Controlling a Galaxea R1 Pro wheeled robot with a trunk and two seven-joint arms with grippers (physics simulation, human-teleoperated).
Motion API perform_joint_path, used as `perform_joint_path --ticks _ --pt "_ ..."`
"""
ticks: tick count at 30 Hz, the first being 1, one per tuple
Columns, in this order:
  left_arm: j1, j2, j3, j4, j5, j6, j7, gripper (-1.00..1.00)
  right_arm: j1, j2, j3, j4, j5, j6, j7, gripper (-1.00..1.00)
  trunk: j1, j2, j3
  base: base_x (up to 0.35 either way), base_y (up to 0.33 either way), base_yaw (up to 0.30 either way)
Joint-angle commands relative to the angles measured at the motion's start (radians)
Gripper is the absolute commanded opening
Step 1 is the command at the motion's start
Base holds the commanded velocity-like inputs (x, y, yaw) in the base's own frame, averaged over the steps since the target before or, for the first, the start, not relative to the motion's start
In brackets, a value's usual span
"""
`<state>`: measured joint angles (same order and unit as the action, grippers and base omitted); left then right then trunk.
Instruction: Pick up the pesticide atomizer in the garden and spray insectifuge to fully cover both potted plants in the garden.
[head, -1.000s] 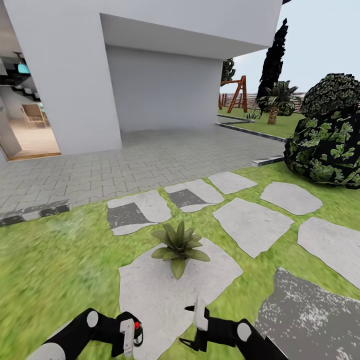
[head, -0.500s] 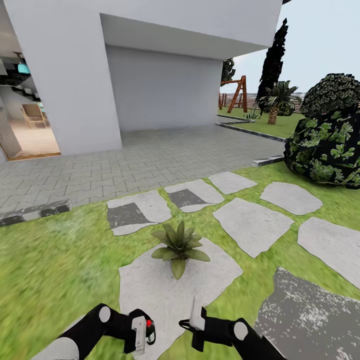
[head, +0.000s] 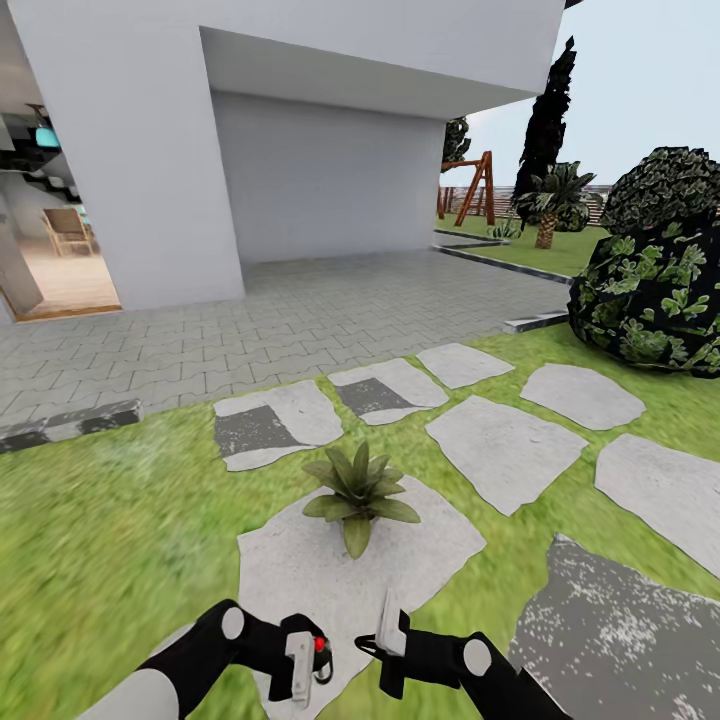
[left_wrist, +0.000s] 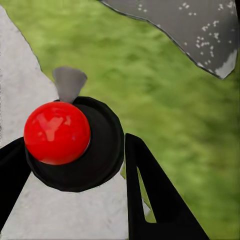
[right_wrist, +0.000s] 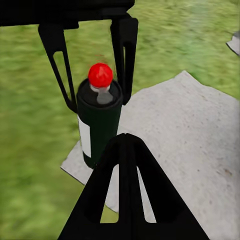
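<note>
I stand on a green lawn (head: 110, 520) crossed by pale grey stepping stones, with a grey paved terrace (head: 300, 320) and a white house wall (head: 130, 150) beyond, and dark leafy shrubs (head: 655, 290) off to one side. My landmark is the large light-grey stepping stone (head: 330, 575) just ahead of me: the small potted plant (head: 358, 492), a low rosette of broad pointed olive-green leaves, sits on its far edge, and my two arms hang over its near edge. My left gripper (head: 300, 665) has its black fingers (right_wrist: 55, 55) closed on either side of the pesticide atomizer (right_wrist: 100, 122), a dark green cylindrical can with a pale label and a round red spray button on a black cap, held upright above the stone's near edge. My right gripper (head: 392, 632) hangs just beside it, holding nothing; how wide it stands I cannot tell. I judge the can stiff, smooth and light, so it could slip or twist under a loose pinch; the hold belongs on the body below the cap, as it is now, leaving the red button free to press. The plant lies beyond the can, near but apart.
</note>
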<state>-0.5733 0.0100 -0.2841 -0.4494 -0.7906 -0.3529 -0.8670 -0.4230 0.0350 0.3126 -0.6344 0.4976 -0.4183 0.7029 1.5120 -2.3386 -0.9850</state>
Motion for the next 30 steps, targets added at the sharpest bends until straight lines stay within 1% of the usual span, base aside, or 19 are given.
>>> perform_joint_path --ticks 1,10,20,25,30 --pt "0.0 -0.001 -0.003 -0.003 -0.005 -0.005 0.0 -1.0 0.0 0.0 -0.001 -0.001 0.009 -0.005 0.0 -1.0 0.0 0.0 -0.001 0.0 0.0 0.0" --pt "0.0 -0.02 -0.004 -0.014 -0.004 -0.003 0.001 -1.0 0.0 0.0 -0.001 -0.001 0.009 -0.005 0.0 -1.0 0.0 0.0 -0.001 0.0 0.0 0.0" --pt "0.0 -0.047 -0.004 -0.014 -0.004 -0.005 0.002 -1.0 0.0 0.0 -0.001 -0.001 0.009 -0.005 0.0 -1.0 0.0 0.0 -0.001 0.0 0.0 0.0" --pt "0.0 -0.055 -0.004 -0.013 -0.003 -0.005 0.002 -1.0 0.0 0.0 -0.001 -0.004 0.009 -0.005 0.0 -1.0 0.0 0.0 -0.001 0.0 0.0 0.0" --pt "0.0 -0.057 -0.004 -0.012 -0.002 -0.006 0.002 -1.0 0.0 0.0 -0.001 -0.005 0.009 -0.005 0.0 -1.0 0.0 0.0 -0.001 0.0 0.0 0.0"
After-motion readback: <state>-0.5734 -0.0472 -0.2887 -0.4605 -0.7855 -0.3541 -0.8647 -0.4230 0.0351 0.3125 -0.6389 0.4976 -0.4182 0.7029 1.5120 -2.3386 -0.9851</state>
